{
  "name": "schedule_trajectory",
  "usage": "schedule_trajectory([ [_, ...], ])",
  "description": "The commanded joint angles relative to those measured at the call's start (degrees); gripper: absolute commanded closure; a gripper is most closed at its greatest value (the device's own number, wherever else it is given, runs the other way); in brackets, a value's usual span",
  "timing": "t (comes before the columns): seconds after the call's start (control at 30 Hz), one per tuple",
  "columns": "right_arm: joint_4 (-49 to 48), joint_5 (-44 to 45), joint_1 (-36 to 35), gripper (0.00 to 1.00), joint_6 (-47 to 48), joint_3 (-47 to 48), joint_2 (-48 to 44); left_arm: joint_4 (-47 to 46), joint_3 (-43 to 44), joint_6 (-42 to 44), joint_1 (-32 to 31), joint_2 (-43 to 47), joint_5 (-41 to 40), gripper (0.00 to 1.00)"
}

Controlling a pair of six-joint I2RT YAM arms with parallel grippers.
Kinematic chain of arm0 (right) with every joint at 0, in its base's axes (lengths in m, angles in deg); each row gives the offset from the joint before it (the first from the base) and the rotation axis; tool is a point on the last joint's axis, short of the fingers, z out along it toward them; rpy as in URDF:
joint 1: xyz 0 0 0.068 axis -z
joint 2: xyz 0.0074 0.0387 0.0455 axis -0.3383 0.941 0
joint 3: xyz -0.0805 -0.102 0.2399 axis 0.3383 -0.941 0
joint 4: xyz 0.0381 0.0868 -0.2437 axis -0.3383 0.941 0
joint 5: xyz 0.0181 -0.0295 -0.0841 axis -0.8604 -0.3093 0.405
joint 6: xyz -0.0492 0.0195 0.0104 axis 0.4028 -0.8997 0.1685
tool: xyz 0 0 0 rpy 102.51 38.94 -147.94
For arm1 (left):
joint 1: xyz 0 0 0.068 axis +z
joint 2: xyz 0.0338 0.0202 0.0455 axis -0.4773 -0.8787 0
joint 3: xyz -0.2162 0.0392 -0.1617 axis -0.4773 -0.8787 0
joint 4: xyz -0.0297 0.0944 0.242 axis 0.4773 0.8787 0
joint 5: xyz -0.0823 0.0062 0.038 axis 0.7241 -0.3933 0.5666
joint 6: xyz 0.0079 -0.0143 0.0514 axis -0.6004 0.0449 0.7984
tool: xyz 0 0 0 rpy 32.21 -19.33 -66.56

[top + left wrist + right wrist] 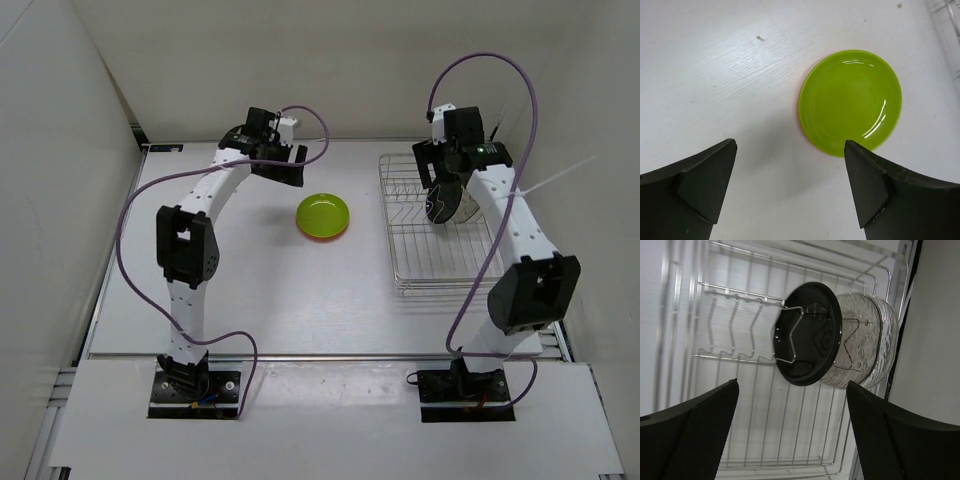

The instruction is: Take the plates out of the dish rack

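The yellow-green plate (323, 214) lies flat on the table, stacked on the orange plate, of which only a thin rim (800, 111) shows beside the yellow-green plate (850, 100). The black plate (807, 340) and the clear plate (871, 347) stand upright between dividers at the far right of the dish rack (765, 415). My left gripper (790, 185) is open and empty, above the table just left of the stacked plates. My right gripper (792, 430) is open and empty, above the rack (432, 262) and near the black plate (438, 208).
The rack's left divider slots (732, 330) hold nothing. White walls close in behind and on both sides, and the right wall stands close to the rack. Purple cables loop from both arms.
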Motion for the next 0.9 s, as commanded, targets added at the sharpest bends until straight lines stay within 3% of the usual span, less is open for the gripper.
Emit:
schedule_trajectory([
  [0.0, -3.24, 5.99, 3.15, 0.11, 2.49, 1.85, 4.45, 0.76, -1.34, 1.30, -0.26, 11.63, -5.97, 0.00],
  [0.3, -3.76, 7.05, 6.41, 0.24, 3.72, 6.77, 14.82, 1.81, -9.17, 4.03, -0.26, 20.00, -9.32, 0.00],
  [0.4, -3.76, 7.05, 6.94, 0.33, 3.72, 7.40, 16.32, 1.81, -9.96, 4.03, 0.26, 20.80, -9.32, 0.00],
  [0.47, -3.76, 7.05, 6.94, 0.46, 3.72, 7.40, 16.94, 1.81, -9.96, 4.03, 0.26, 21.33, -9.32, 0.00],
  [0.7, -3.76, 7.05, 7.46, 0.53, 3.72, 7.40, 18.53, 1.81, -9.96, 3.50, 0.26, 20.80, -8.18, 0.00],
  [0.87, -3.76, 7.05, 7.46, 0.80, 3.19, 6.78, 19.14, 1.81, -9.96, 3.50, 0.79, 20.80, -8.18, 0.00],
])
